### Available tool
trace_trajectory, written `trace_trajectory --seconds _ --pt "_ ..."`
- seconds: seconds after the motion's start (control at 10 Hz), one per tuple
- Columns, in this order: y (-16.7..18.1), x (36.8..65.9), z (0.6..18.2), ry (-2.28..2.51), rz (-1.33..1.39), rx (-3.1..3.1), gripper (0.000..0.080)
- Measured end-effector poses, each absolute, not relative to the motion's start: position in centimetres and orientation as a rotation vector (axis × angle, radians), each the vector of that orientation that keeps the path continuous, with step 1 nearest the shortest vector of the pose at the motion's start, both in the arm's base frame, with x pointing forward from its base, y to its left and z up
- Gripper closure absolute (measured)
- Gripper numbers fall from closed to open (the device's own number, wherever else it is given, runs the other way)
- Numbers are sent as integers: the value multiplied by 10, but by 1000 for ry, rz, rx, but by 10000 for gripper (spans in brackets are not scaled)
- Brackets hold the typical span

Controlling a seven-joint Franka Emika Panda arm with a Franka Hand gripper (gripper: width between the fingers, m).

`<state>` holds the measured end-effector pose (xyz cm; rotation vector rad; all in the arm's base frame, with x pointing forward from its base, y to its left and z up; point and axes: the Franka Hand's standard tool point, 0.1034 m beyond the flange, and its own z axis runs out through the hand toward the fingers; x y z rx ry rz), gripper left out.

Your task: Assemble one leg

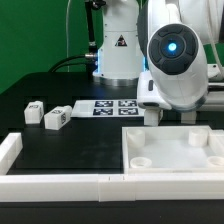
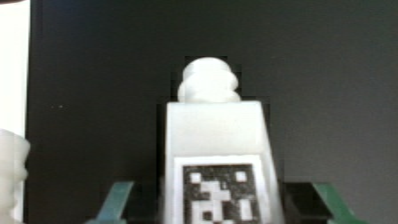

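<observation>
The hand (image 2: 217, 208) is holding the leg (image 2: 215, 120). It seems to be gripping it on both sides, though the fingers (image 2: 125, 200) are only just showing. The leg is sitting right between them. The hand is hanging just above the black desk. Two spare legs (image 1: 55, 119) are lying on the desk (image 1: 60, 148), well away from the hand.
</observation>
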<state>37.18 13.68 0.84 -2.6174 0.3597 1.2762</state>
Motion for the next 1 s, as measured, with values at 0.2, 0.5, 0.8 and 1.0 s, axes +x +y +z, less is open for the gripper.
trace_trajectory --seconds 0.2,0.5,0.8,1.0 --pt "137 372 8 360 1276 -2617 511" --pt "133 377 40 343 1297 -2598 511" --pt "135 392 80 309 1287 -2594 509" --pt "135 398 84 305 1252 -2608 509"
